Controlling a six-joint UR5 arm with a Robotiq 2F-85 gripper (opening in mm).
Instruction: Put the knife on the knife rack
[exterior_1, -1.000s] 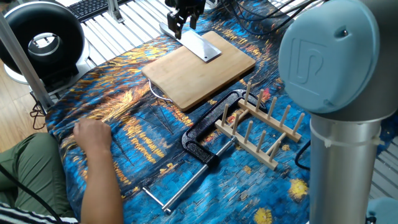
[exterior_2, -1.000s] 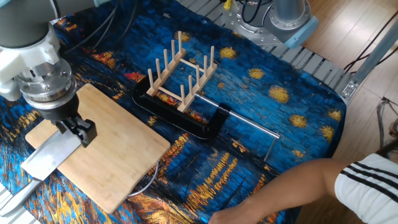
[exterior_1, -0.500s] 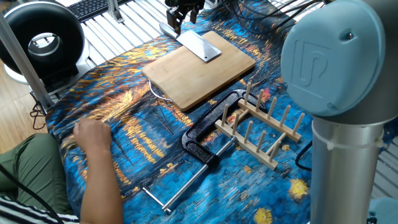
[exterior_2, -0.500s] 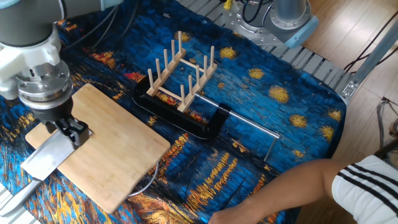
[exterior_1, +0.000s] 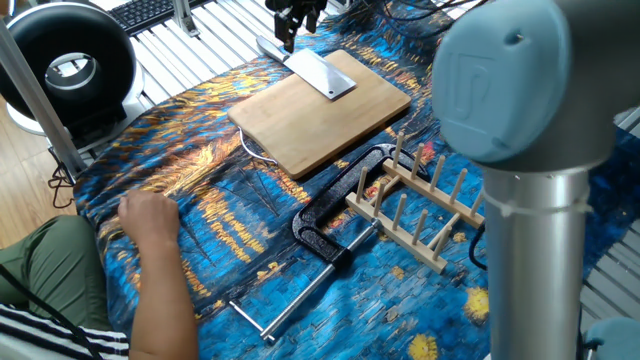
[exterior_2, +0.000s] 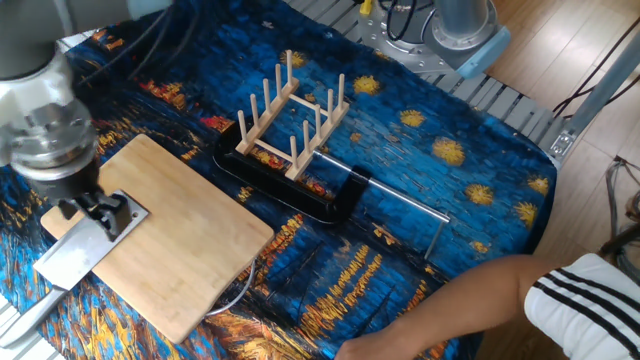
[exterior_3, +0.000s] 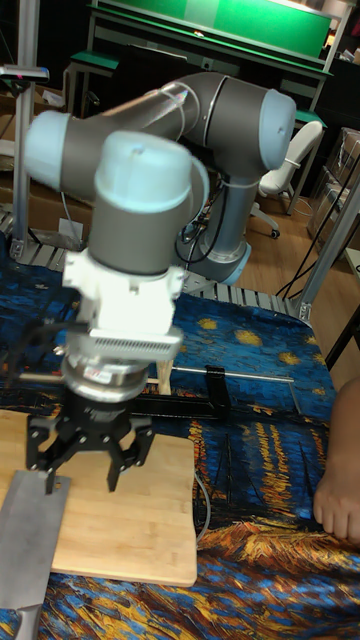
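Note:
The knife (exterior_2: 72, 257) lies flat with its broad silver blade (exterior_1: 322, 72) on a corner of the bamboo cutting board (exterior_1: 320, 115), its handle (exterior_1: 270, 46) sticking out over the cloth. My gripper (exterior_2: 92, 212) hangs open well above the blade's board end, with nothing between its fingers. In the tall fixed view the gripper (exterior_3: 82, 470) spreads its fingers over the knife (exterior_3: 30, 540). Apart from it, the knife rack (exterior_2: 290, 120) stands upright as a pale wooden peg rack (exterior_1: 430, 205) beside the board.
A black clamp (exterior_1: 335, 215) with a thin metal bar lies against the rack. A person's hand (exterior_1: 150, 215) and forearm (exterior_2: 470, 300) rest on the blue patterned cloth. A black ring light (exterior_1: 70, 65) stands off the table's corner.
My gripper has shifted along the knife towards its handle end, away from the middle of the board. The knife, rack and clamp have not moved.

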